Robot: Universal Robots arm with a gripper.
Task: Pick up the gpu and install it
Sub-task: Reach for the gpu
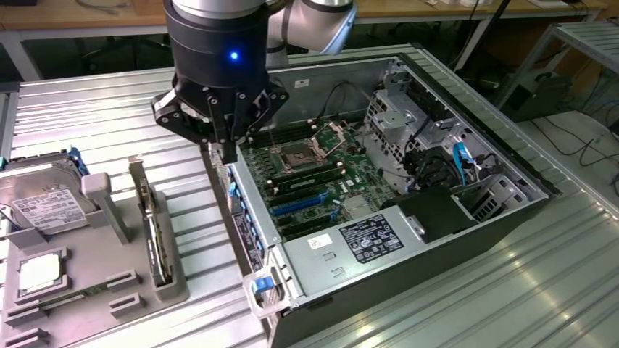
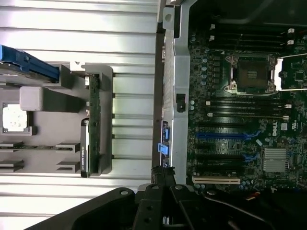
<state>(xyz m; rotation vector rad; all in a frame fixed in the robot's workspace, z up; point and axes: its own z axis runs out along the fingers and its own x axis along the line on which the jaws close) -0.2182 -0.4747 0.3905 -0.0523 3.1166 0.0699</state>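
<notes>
exterior view, closed empty tool [image 1: 225,154] over case wall [image 1: 248,225], gpu [image 1: 155,232] upright in grey holder [image 1: 97,290] nearby

Claw [image 2: 162,171] seen shut, positioned over case wall [image 2: 169,96], between motherboard [image 2: 240,124] and grey holder [image 2: 103,76]. Gpu [image 2: 92,120] stood on edge in holder slot, apart from claw. CPU chip [image 2: 13,118] and blue-railed hard drive [image 2: 26,64] seated nearby. Holder set on ribbed bench [image 2: 72,28].
</notes>
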